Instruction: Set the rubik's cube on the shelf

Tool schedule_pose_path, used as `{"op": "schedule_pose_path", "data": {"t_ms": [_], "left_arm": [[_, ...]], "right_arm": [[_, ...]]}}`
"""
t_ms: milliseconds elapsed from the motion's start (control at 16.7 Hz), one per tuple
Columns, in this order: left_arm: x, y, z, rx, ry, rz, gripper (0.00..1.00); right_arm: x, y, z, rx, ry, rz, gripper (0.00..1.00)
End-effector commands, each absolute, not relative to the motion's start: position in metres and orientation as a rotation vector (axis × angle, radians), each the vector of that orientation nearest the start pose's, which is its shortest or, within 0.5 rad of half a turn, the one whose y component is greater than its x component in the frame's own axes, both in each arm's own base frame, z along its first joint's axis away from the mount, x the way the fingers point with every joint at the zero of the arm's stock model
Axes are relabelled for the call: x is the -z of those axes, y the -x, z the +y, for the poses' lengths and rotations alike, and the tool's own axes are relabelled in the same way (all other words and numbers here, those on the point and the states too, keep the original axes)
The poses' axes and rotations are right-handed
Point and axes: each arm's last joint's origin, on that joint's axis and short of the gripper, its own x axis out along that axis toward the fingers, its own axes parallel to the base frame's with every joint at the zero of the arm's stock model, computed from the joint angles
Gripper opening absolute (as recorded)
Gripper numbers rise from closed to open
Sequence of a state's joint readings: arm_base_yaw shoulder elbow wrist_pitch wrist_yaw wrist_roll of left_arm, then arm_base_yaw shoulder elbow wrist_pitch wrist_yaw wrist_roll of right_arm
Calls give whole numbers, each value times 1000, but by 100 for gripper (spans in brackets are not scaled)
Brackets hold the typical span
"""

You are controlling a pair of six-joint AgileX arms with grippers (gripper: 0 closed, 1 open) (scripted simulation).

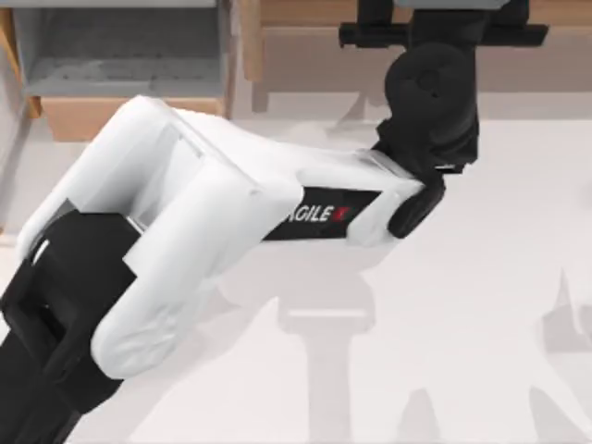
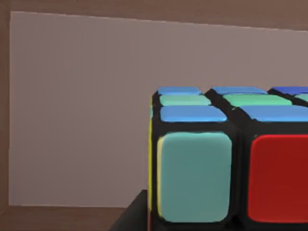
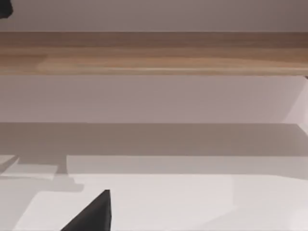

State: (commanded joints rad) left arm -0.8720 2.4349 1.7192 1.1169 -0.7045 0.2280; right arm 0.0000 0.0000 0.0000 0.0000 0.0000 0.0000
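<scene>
Right at the left pincer [image 2: 159, 219], the left wrist view is close in on the rubik's cube [image 2: 231, 159]: a pale teal square and a red square on the near face, blue and green squares on the top face, a sliver of yellow down one edge, black grid lines between them. A dark finger [image 2: 132, 214] of the pincer pokes in just beside the cube's lower corner, looking to touch it, but whether the fingers are clamped on the cube or merely alongside it cannot be told from here. Behind the cube stands a flat grey-brown panel [image 2: 77, 110] with a wooden border around it.

Pulling back to the top view, the left arm [image 1: 185, 240] sweeps from the lower left of the table [image 1: 481, 305] up toward the far side, its white link carrying a black band with lettering, its dark wrist [image 1: 435, 92] reaching over the shelf [image 1: 314, 51], the light-wood ledge with its wooden upright. The cube sits under that wrist, up at the shelf, hidden from above. To the left of the shelf is a grey-lined box compartment [image 1: 120, 55] with a wooden front.

Over in the right wrist view, a dark tip of the right pincer [image 3: 94, 214] hangs over the pale table, facing a long wooden ledge; its fingers' state cannot be told.
</scene>
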Motion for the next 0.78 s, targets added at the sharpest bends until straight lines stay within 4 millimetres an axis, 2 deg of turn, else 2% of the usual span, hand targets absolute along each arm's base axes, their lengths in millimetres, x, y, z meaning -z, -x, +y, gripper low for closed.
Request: {"op": "schedule_pose_path", "data": {"t_ms": [240,480,600,780], "left_arm": [[-185,-401,-385,88,51,-275,0],[-166,-436,-367,38,16,-224,0],[-157,-444,-362,22,3,-202,0],[-156,-445,-362,20,2,-200,0]], "right_arm": [[-160,-106,-1,0,0,0,100],[-160,-106,-1,0,0,0,100],[-160,-106,-1,0,0,0,100],[-160,-106,-1,0,0,0,100]]}}
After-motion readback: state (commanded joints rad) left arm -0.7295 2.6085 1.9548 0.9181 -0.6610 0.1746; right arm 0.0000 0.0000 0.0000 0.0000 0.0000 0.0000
